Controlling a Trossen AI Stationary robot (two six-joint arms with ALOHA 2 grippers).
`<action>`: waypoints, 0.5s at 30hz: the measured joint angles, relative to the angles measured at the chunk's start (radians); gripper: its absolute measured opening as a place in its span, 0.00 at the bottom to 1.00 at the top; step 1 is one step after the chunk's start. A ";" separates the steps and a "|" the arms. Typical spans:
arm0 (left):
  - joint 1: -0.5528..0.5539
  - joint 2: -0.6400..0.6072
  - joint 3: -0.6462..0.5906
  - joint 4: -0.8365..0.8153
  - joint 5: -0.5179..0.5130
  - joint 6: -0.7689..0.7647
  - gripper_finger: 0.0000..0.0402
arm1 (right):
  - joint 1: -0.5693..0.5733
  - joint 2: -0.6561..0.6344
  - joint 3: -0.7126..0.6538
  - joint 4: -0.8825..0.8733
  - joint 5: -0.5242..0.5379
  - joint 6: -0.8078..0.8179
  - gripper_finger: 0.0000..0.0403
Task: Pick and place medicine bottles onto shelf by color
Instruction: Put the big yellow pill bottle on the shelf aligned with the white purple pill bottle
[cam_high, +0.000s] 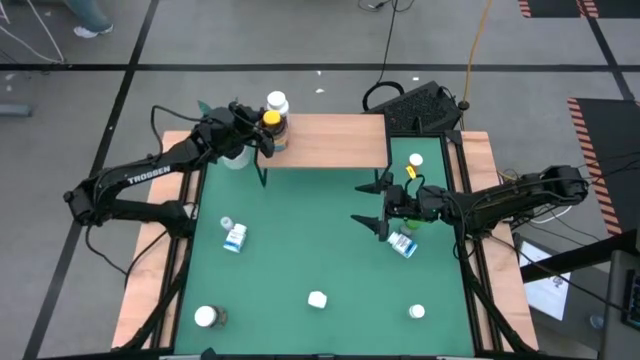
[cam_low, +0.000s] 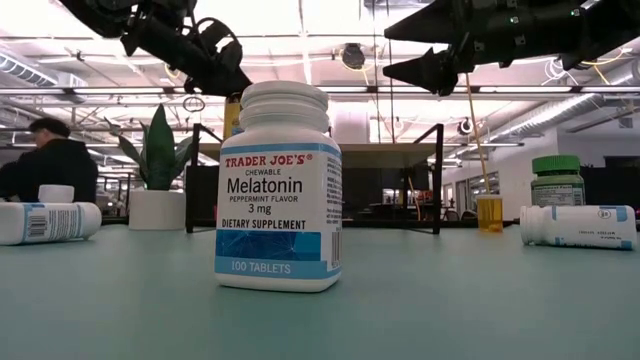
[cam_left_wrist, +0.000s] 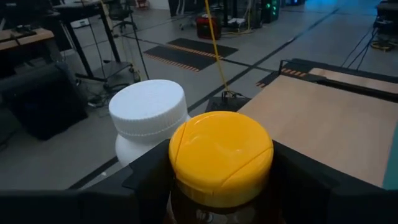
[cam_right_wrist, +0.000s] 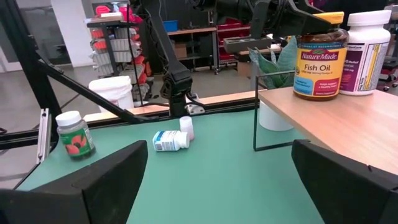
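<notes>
Looking at progress, it's early days: only two bottles stand on the shelf, a big white bottle and the amber fish oil bottle right beside it. The left claw is around that yellow-capped one, fingers on either side, probably just setting it down. Still scattered on the green desk: the melatonin bottle, a white-and-blue one lying down, a green one, plus a couple more. The right claw hangs wide open over another toppled bottle. Workshop room behind, someone seated far off.
</notes>
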 joint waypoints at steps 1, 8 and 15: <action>0.000 0.000 0.000 0.001 0.002 0.000 0.59 | 0.000 0.000 0.000 0.000 0.000 0.000 0.98; 0.000 0.001 0.000 0.005 0.004 0.000 0.60 | 0.000 0.000 0.000 0.003 0.000 0.000 0.98; -0.002 0.001 -0.002 0.014 0.005 -0.002 0.63 | 0.000 0.000 0.000 0.003 0.000 0.000 0.98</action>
